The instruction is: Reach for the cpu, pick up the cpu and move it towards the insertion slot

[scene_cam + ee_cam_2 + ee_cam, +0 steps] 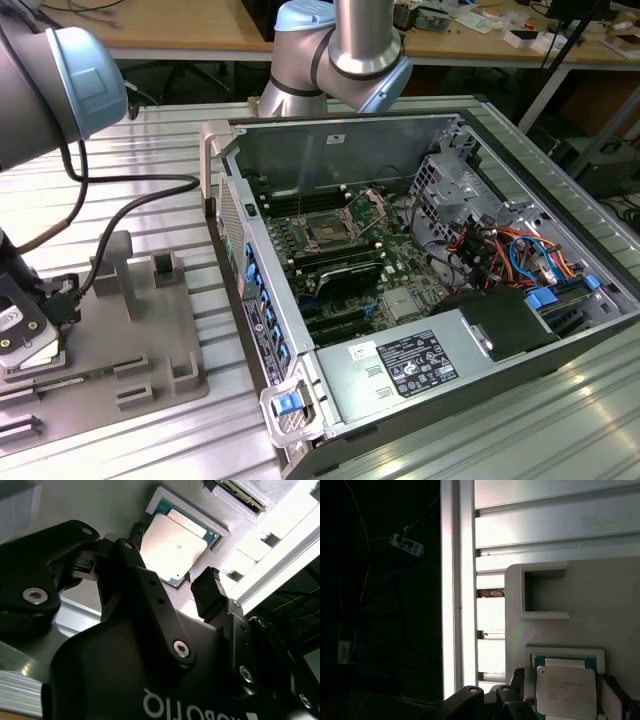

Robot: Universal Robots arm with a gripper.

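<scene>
— Cpu (175, 542) first: where does it lie?

— Flat in a square recess (600, 652) of the grey fixture plate (150, 330), silvery top up. The plate is on the ribbed metal table (150, 140), at the exterior view's left, well apart from the open computer case (340, 145).

— And the gripper (171, 560)?

— Low over that plate, right above the chip. In both wrist views its black fingers (206, 592) are spread, one on each side of the cpu and close to its edges. I cannot tell whether the pads touch it. The chip sits in its recess, not lifted.

— The insertion slot (328, 232)?

— Inside the case on the board, brownish centre showing, its silver frame hinged up at the right side.
</scene>
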